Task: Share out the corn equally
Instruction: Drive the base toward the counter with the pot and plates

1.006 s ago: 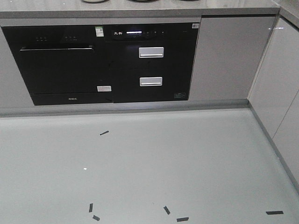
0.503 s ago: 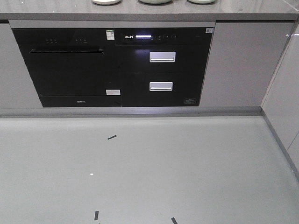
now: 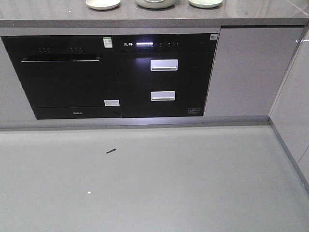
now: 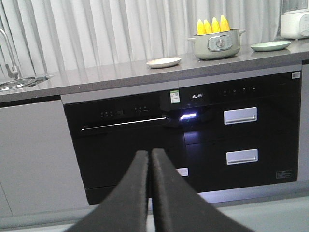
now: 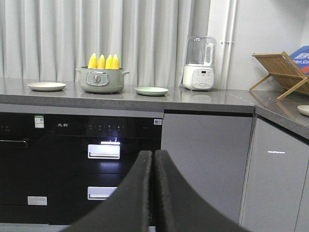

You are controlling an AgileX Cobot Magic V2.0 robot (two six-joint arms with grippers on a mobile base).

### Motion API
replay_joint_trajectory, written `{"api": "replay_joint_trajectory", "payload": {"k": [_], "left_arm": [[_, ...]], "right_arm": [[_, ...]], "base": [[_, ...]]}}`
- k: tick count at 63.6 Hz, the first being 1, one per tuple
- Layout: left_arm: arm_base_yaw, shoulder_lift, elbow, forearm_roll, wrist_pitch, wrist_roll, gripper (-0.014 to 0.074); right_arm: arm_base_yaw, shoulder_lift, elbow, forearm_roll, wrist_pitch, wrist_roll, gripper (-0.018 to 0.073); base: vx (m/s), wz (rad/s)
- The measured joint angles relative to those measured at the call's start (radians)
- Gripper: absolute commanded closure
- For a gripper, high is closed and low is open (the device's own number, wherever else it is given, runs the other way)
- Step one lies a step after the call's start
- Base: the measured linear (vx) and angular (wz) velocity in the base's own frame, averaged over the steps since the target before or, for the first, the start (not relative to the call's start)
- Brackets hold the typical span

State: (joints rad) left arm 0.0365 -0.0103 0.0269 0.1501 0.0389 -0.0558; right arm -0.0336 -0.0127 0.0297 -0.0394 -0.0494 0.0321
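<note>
1. Up on the counter [image 4: 111, 75], four corn cobs [image 4: 212, 25] stand upright in the grey-green pot [image 4: 215, 46], between a cream plate [image 4: 164, 62] and a green plate [image 4: 270, 46].
2. Left gripper [image 4: 149, 153]: fingers pressed together, holding nothing.
3. Right gripper [image 5: 154, 153]: same deal.

**Pot mid-counter, a plate on each side, bare stone between**

The pot [image 5: 101, 80] is sitting mid-counter with the corn [image 5: 104, 61] standing upright out of its open top, so the way down from above is lying free. A cream plate [image 5: 47, 86] is lying to its left and a green plate [image 5: 151, 90] to its right, each apart from it with bare countertop [image 5: 207, 100] showing between. The blender [image 5: 200, 64] is standing farther right, and a bamboo rack [image 5: 282, 72] is occupying the side counter. The curtain [image 5: 48, 38] is hanging behind the pot. The floor [image 3: 193, 179] is lying open but for a scrap of black tape [image 3: 111, 151].
</note>
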Motion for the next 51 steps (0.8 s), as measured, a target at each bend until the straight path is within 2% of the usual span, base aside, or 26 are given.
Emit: {"api": "replay_joint_trajectory", "payload": {"k": [51], "left_arm": [[0.000,0.000,0.000,0.000,0.000,0.000,0.0603]], "right_arm": [[0.000,0.000,0.000,0.000,0.000,0.000,0.0564]], "base": [[0.16,-0.03]]}}
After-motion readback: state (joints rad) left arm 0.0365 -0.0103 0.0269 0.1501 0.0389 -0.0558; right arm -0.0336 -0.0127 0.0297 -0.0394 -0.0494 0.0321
